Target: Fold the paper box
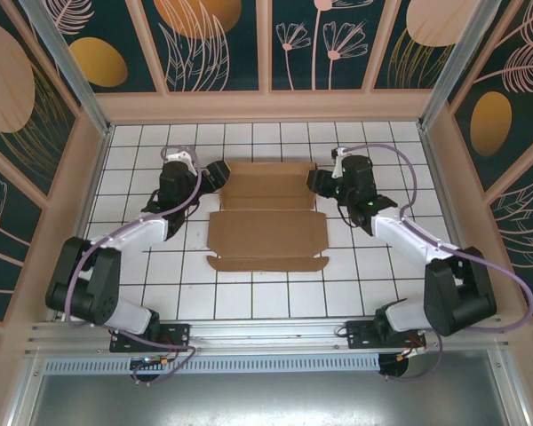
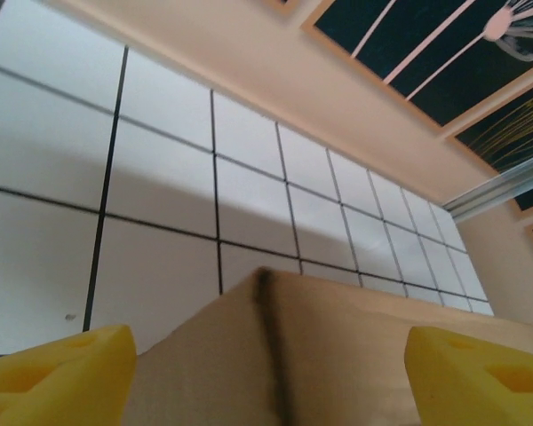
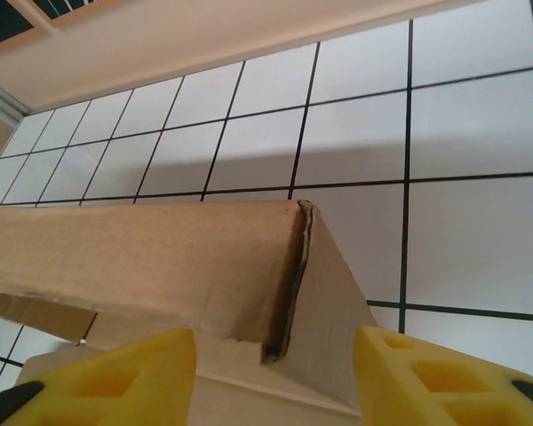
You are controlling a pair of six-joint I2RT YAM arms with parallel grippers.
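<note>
Straddling paper box (image 1: 266, 232) ends | left hand (image 2: 271, 368) wide open | right hand (image 3: 275, 359) open | far wall raised

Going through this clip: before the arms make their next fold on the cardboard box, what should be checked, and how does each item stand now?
1. Left gripper lined up on the paper box: ok, cardboard lies between its open fingers.
2. Right gripper at the far right corner: ok, a folded corner sits between its fingers.
3. Firm grip on the cardboard: not ok, both sets of jaws stand apart.
4. Far wall fully upright: cannot tell.
5. Near flap lying flat on the table: ok.
6. Box square to the tile lines: ok in the top view.
</note>
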